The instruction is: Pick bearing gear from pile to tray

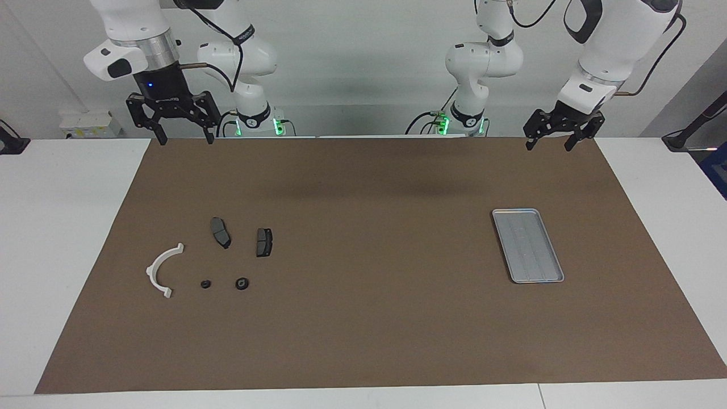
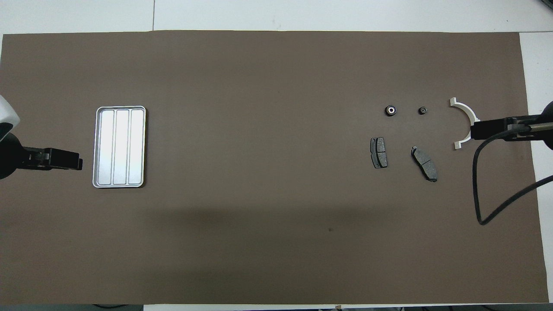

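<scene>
The pile lies on the mat toward the right arm's end. It holds a white curved arc [image 1: 163,270], two dark grey brake pads [image 1: 220,232] [image 1: 264,242] and two small black round gears. The larger gear [image 1: 242,283] [image 2: 391,110] has a pale centre, and the smaller gear [image 1: 206,283] [image 2: 423,110] sits beside it. Both gears are farther from the robots than the pads. The silver tray [image 1: 528,247] [image 2: 119,108] lies empty toward the left arm's end. My right gripper [image 1: 186,140] hangs open high over the mat's edge, holding nothing. My left gripper [image 1: 548,146] does the same at its own end.
A brown mat [image 1: 363,329] covers most of the white table [image 1: 68,238]. A black cable [image 2: 479,194] loops down from the right arm over the mat's end, near the arc [image 2: 466,114].
</scene>
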Robot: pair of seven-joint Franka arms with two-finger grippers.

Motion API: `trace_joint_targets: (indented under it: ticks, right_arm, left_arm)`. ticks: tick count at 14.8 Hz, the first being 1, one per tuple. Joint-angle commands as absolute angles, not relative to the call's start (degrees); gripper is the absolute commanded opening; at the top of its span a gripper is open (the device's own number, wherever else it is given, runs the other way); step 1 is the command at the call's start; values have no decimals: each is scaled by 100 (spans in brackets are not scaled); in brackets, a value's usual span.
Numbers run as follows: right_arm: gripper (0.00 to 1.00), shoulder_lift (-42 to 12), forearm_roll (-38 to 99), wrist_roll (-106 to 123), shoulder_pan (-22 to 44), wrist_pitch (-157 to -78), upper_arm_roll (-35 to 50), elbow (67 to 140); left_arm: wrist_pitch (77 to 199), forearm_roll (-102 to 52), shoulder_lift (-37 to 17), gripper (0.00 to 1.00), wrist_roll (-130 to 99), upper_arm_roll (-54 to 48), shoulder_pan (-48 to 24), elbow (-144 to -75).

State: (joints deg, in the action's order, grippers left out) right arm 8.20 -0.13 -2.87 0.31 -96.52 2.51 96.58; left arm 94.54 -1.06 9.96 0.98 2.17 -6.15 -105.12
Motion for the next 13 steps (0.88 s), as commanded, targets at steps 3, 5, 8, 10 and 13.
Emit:
trace_joint_targets:
  ticks: [3,5,8,10,13]
  right_arm:
    - [100,958,114,-115,-53,-9598,202,9729]
    - [100,993,114,-97,-53,-9554,202,9747]
    - [100,993,114,-132,-26,-9606,202,9747]
    - [100,984,114,-167,-35,-9598,202,9738]
    - [100,993,114,-184,-44,-9580,202,9782]
  left_arm:
    - [9413,-185,1011,100,149,220,-598,-10494]
    - [9422,-185,1011,100,149,220,-598,-10494]
    - [9422,-185,1011,100,149,220,-598,-10494]
    - [9413,-185,1011,100,149,220,-598,-10494]
    - [9422,-185,1011,100,149,220,-598,-10494]
